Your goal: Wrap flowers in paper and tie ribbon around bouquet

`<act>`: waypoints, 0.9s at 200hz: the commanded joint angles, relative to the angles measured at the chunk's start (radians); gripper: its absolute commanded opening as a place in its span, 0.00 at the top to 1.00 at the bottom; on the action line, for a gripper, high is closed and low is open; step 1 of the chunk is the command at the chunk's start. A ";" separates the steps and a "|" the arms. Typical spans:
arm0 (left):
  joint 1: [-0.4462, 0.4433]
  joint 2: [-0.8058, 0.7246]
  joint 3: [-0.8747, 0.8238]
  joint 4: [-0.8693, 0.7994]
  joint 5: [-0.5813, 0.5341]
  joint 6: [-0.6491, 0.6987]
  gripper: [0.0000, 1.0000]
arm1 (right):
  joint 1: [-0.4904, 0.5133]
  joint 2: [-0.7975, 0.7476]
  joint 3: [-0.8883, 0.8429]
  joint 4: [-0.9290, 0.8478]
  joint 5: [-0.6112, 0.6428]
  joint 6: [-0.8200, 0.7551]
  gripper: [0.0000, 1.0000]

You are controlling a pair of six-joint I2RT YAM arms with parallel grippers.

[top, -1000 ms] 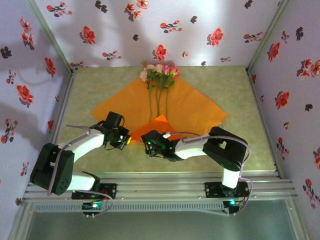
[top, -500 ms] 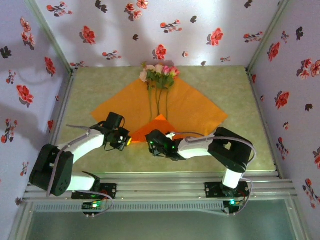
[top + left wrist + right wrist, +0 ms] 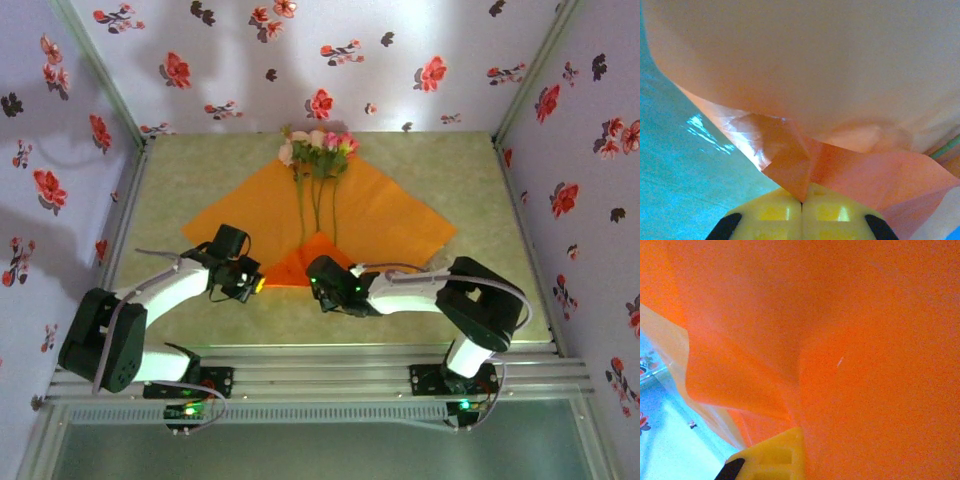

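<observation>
My left gripper (image 3: 801, 202) and right gripper (image 3: 318, 275) both pinch the paper (image 3: 385, 215) at its lifted near corner, with the flowers (image 3: 318, 148) lying atop. I think uneven pulling could tear this thin sheet or roll the stems off.

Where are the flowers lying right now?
In the overhead view, the flowers lie mid-table near the far wall, blooms just past the far corner of the orange paper, stems running down its middle.

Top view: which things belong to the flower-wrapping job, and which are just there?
Job: orange paper, its near corner pinched by the left gripper and right gripper; flowers lying on it.
Just there: table, flower-print walls, grey cables.
</observation>
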 commanded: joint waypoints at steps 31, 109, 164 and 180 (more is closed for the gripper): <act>0.006 0.018 0.017 -0.052 -0.048 0.030 1.00 | -0.044 -0.065 -0.047 -0.178 0.031 0.027 0.60; 0.007 0.016 0.021 -0.062 -0.052 0.035 1.00 | -0.091 -0.155 -0.078 -0.342 0.057 -0.042 0.63; 0.009 0.017 0.022 -0.061 -0.053 0.036 1.00 | -0.131 -0.212 -0.118 -0.412 0.069 -0.066 0.93; 0.008 0.018 0.023 -0.060 -0.054 0.035 1.00 | -0.139 -0.227 -0.126 -0.429 0.072 -0.073 0.60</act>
